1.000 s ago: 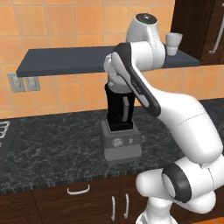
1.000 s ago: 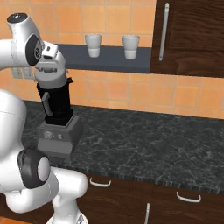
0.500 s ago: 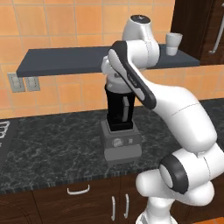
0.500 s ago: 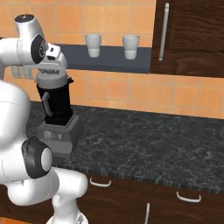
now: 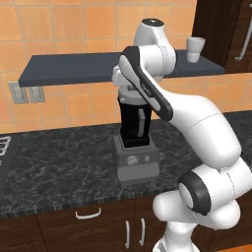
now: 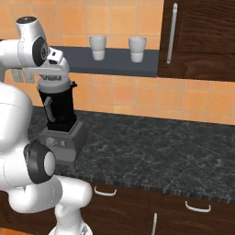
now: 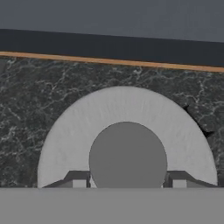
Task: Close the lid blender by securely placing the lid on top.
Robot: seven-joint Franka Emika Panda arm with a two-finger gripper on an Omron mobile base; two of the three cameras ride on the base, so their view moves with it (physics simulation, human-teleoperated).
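As hand view looked straight down, two-finger gripper (image 7: 127, 183) sat closed on raised knob of round flat grey lid (image 7: 127, 131), dark fingertips (image 7: 78, 180) flanking it. Lid rested atop tall black blender jar on boxy grey base (image 6: 62, 119), on dark speckled counter (image 6: 160, 151). Two white cups (image 6: 97, 47) on grey shelf (image 5: 69, 66) behind.

A dark, marbled counter (image 5: 59, 167) runs along the orange tiled wall, and the blender (image 5: 135, 147) stands directly on it on its grey base. Above, a dark shelf (image 6: 114, 62) carries two white cups (image 6: 97, 47) standing near each other.
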